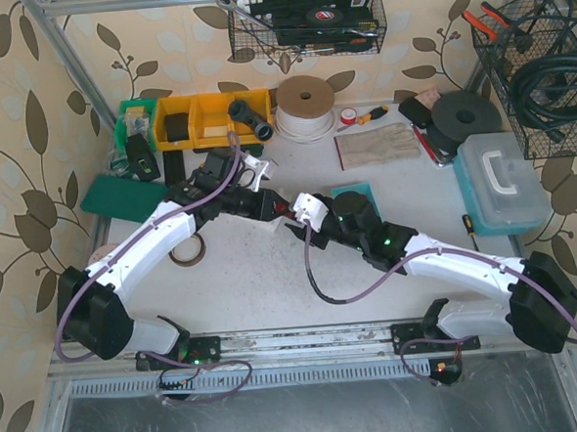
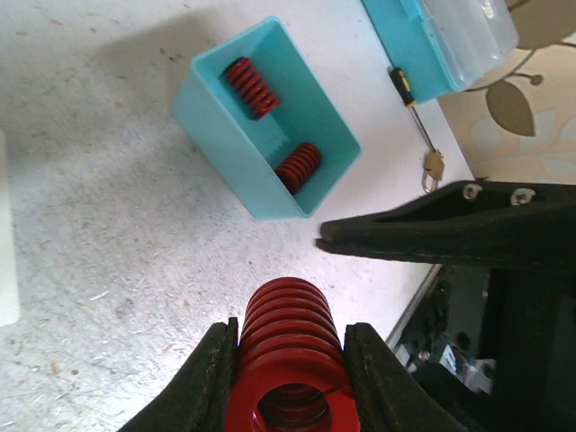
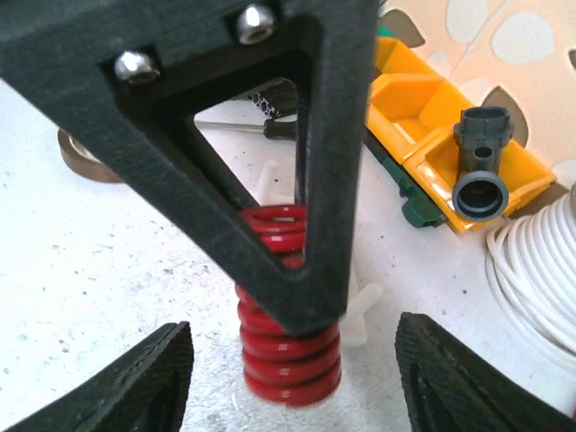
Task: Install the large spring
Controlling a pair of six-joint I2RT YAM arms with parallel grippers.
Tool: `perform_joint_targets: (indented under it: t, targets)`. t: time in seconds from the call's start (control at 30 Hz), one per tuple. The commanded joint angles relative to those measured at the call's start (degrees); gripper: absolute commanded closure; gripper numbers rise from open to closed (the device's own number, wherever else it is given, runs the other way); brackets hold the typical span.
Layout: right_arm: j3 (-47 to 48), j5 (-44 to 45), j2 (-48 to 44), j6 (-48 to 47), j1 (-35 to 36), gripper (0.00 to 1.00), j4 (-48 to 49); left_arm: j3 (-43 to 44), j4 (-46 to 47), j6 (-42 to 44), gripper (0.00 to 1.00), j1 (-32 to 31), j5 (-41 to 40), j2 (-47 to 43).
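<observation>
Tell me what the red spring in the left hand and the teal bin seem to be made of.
Spring: likely steel, coated glossy red; its flat coils show bright highlights. Bin: probably moulded plastic, matte teal; thin even walls and one uniform colour.

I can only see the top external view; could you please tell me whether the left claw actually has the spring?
Observer: Yes, the left claw is shut on the large red spring, gripping its sides.
Operator: Thanks. Is anything in the teal bin?
Observer: Two smaller red springs lie in the teal bin, apart from each other.
Operator: And the right claw?
Observer: The right claw is open, one finger on each side of that spring, with a gap on both sides.
</observation>
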Motion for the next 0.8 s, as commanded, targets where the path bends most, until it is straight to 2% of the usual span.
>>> perform_joint_targets:
  t: [0.0, 0.1, 0.17, 0.43, 0.63, 0.77]
  targets:
    - [0.61, 1.45, -4.02, 2.25, 0.27, 0.33, -2.63, 5.13, -4.47, 1.06, 1.00, -0.46, -4.12, -0.29]
    - [0.68, 2.91, -6.10, 3.69, 0.20, 0.19, -4.64, 7.20, -8.27, 1.78, 1.00, -0.41, -8.81, -0.29]
    - [0.69, 4.17, -7.34, 5.51, 0.25, 0.02, -5.59, 8.53, -10.29, 2.62, 1.00, -0.39, -12.48, -0.33]
    - [0.53, 15.12, -12.98, 15.54, 0.21, 0.00, -9.68, 12.08, -16.91, 4.10, 1.00, 0.41, -35.01, -0.06]
    - [-2.32, 20.46, -14.75, 22.68, 0.21, 0.00, -10.60, 14.82, -19.19, 3.72, 1.00, 3.56, -42.95, 2.08]
    - [-5.75, 25.63, -14.21, 23.52, 0.20, 0.01, -8.55, 16.93, -19.38, 4.08, 1.00, 8.08, -41.68, 6.28]
